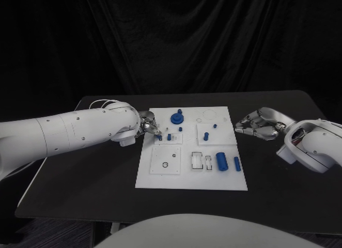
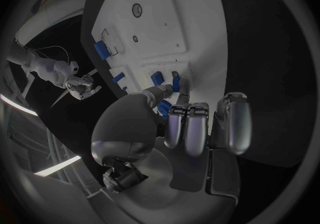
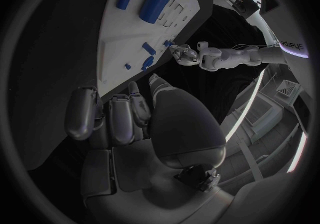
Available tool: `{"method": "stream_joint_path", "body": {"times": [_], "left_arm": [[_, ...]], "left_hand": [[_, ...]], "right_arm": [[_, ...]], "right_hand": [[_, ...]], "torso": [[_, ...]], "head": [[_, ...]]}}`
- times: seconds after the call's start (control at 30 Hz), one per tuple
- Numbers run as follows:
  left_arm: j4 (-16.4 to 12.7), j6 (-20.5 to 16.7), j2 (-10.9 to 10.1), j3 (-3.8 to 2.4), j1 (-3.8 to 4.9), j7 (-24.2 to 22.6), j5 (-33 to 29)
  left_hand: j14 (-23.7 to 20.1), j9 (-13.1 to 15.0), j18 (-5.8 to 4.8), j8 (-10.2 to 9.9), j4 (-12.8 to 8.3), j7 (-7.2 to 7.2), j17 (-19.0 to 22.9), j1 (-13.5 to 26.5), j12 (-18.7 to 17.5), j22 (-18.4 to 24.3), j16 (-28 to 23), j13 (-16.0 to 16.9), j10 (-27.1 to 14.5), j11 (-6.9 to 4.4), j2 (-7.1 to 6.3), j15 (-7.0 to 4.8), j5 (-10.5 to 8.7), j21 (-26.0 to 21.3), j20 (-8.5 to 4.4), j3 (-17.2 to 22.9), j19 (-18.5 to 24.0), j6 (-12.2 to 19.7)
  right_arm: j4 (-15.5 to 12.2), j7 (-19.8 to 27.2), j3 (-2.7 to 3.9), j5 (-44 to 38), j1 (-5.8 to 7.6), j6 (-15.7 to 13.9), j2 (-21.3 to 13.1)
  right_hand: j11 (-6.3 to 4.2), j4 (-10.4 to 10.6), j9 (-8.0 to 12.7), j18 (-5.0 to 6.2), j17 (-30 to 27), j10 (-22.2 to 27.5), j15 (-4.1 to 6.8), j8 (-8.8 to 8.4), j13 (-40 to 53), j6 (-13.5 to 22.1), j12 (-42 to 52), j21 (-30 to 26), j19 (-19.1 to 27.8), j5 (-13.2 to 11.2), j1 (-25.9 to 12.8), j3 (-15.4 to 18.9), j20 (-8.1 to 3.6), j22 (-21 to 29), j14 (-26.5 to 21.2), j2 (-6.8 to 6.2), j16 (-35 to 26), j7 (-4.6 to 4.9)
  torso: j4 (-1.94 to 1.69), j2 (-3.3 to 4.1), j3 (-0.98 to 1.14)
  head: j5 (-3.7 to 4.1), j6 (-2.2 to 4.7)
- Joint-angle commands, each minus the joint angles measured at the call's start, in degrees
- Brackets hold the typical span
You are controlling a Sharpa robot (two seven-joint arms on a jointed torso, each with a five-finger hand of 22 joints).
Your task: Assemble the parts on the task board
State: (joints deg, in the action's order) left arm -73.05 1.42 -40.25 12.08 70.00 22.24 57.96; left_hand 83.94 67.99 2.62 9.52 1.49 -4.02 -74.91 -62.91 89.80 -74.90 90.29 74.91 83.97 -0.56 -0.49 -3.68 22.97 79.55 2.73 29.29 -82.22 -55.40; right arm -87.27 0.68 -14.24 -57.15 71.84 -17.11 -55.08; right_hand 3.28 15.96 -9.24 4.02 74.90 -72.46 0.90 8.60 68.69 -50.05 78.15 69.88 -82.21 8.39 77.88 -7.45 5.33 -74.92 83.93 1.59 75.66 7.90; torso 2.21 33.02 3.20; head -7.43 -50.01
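The left robot hand (image 1: 146, 125) sits at the task board (image 1: 192, 178)'s left edge, up near the far half, fingertips dipped toward a small blue peg (image 1: 159, 137) standing in the little inset plate there, with a second short peg (image 1: 169, 136) just beside it. From the left wrist view the thumb and a finger reach down right at those blue pieces (image 2: 158, 78), close enough to be touching, but whether anything is actually pinched I cannot tell. The right robot hand (image 1: 257, 124) hovers just off the board's right edge, fingers curled loosely inward with nothing in them. Here's what matters for the next move: the pegs lie directly beneath and slightly board-ward of the left fingertips, standing upright, so the left robot hand is plainly the nearer one. Further down the board, the big blue cylinder (image 1: 221, 161) and the slim blue rod (image 1: 237, 164) lie flat near the right edge, long axes running toward the robot, and those sit closer to the right robot hand. The round blue knob (image 1: 176, 118) stands at the far end. All on the black desk (image 1: 290, 181); assembly looks early.
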Motion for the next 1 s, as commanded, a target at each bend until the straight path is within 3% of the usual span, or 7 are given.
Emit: {"method": "stream_joint_path", "body": {"times": [0.03,0.33,1.0], "left_arm": [[-0.1,0.6,0.0,0.01,-0.39,-0.4,-0.1],[-0.3,0.5,-0.1,0.01,-1.27,-0.7,-0.1],[-0.6,0.4,-0.3,0.01,-2.10,-1.0,-0.1]], "left_hand": [[6.1,0.1,0.59,0.2,-0.2,0.92,-15.1,0.3,0.2,-8.3,-0.3,15.1,6.0,-0.48,0.41,-0.25,-0.15,-0.2,-0.15,0.6,0.2,-0.7],[6.1,0.1,0.63,0.2,-0.1,0.92,-15.1,0.4,0.2,-8.3,-0.3,15.1,6.0,-0.48,0.43,-0.25,-0.16,-0.3,-0.16,0.6,0.3,-0.7],[6.1,0.0,0.70,0.2,0.1,0.92,-15.1,0.7,0.2,-8.1,-0.3,15.1,6.0,-0.48,0.60,-0.25,-0.32,-0.6,-0.16,0.7,0.5,-0.8]], "right_arm": [[0.0,-1.0,0.04,0.0,-0.19,0.5,0.0],[0.1,-1.1,0.04,0.0,-0.26,0.7,0.0],[0.5,-1.2,0.04,0.0,-0.50,0.9,0.2]], "right_hand": [[0.09,0.1,0.1,0.52,1.9,0.4,-0.20,-0.38,-0.1,-0.4,-0.2,-0.2,0.4,0.3,0.5,-0.2,0.07,-9.0,0.4,0.17,-0.1,0.15],[0.09,0.1,0.1,0.54,1.9,0.4,-0.20,-0.41,-0.2,-0.4,-0.3,-0.3,0.4,0.3,0.5,-0.2,0.07,-8.9,0.4,0.17,-0.1,0.15],[0.10,0.0,0.2,0.57,1.7,0.5,-0.21,-0.48,-0.3,-0.3,-0.3,-0.5,0.5,0.4,0.6,-0.2,0.07,-8.9,0.3,0.16,-0.3,0.17]], "torso": [[0.01,0.00,0.00],[0.03,-0.01,0.00],[0.04,-0.01,0.01]], "head": [[-0.03,0.01],[0.08,0.01],[0.05,0.01]]}}
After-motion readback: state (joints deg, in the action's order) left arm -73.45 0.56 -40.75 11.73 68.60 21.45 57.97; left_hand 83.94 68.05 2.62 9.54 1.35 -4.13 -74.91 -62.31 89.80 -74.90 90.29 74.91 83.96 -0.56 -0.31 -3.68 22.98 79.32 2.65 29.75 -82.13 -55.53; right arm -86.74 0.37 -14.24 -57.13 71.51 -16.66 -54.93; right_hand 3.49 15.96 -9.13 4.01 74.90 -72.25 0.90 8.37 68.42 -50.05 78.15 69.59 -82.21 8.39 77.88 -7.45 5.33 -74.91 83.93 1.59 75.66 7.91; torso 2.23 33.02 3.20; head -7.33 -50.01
